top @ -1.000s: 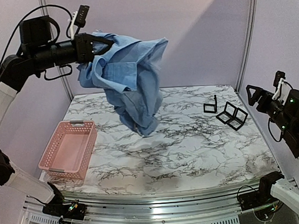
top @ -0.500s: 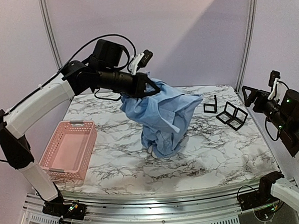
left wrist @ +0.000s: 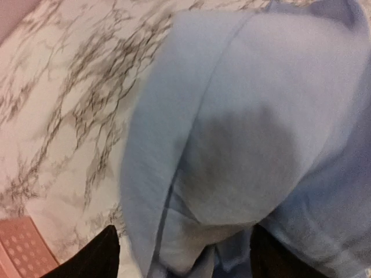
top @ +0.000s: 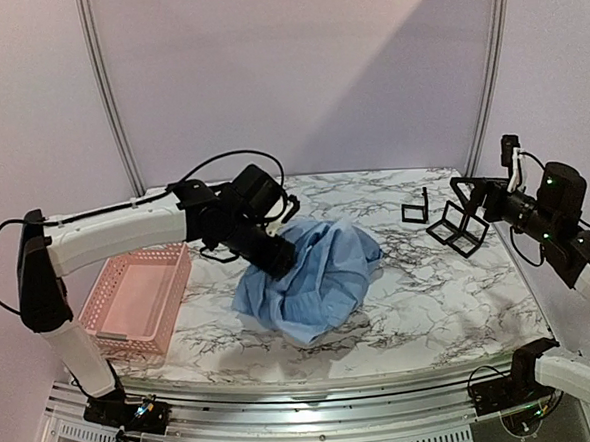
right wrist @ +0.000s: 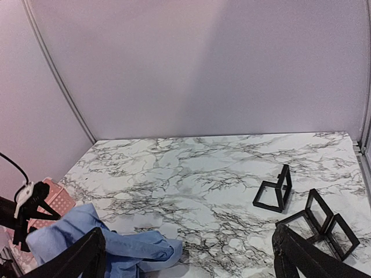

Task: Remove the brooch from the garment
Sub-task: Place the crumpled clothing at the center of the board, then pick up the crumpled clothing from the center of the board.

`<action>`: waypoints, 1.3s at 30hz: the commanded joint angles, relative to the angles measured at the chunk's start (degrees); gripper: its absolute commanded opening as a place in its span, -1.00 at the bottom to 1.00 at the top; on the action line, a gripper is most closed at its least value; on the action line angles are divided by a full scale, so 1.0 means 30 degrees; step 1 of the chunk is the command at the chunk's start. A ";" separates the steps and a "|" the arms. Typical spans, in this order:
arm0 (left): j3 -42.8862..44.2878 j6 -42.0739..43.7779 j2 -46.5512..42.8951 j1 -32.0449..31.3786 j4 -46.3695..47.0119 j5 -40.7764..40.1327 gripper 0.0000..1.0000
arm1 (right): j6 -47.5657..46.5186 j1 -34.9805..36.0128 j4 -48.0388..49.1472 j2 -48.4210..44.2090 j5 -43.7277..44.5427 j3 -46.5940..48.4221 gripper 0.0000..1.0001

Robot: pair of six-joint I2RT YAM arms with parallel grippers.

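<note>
table: white marble-print table with grey veining (top: 431, 308), flat, hard and smooth-looking. It carries everything.
basket: pink rectangular plastic basket with perforated walls (top: 122, 342), rigid. It sits left of the left hand, towards the table's front edge and apart from the cloth.
left hand: (left wrist: 185, 234) low over the table at the cloth's left side, fingers spread. A fold bulges between them, but neither finger is seen pressing it, so it isn't pinching anything.
garment: light blue collared shirt in soft wrinkled fabric (top: 314, 280). It's heaped in a loose mound on the table, right under the left hand and spilling to its right. The wrist view shows a stitched seam and a rolled edge.
brooch: not visible in any view. My guess is it's buried in a fold or on the underside.
step: as I read it, the shirt is parked on the table ungripped, and finding and removing the brooch hasn't started.
next: open or flip the mound to expose the front panel and locate the pin. Then one hand holds the fabric down while the other pulls. Limp cloth will bunch and follow the pull otherwise.
right hand: (right wrist: 190, 231) fingers wide apart with nothing between them. It hovers near the table's right edge, well apart from the shirt.
frames: pair of thin black square frames (top: 458, 229), rigid and open, on the table just ahead of the right hand. A smaller black frame stands upright (top: 415, 209) just beyond and to their left.
wall: plain pale lilac back panel (top: 316, 79), farthest back.
</note>
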 commanded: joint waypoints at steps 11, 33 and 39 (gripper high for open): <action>-0.8805 -0.4431 -0.8559 0.0570 0.6376 -0.0938 0.99 | 0.4005 0.2823 -0.1695 0.2569 -0.2528 0.2044 0.98; -1.4897 -0.9292 -0.8778 0.0346 1.2038 0.2080 0.98 | 0.8023 1.3737 0.0458 1.6775 0.3337 0.6470 0.83; -1.5407 -0.9697 -0.8668 0.0184 1.3012 0.2716 0.27 | 0.8116 1.3765 0.2269 1.7797 0.2572 0.6929 -0.13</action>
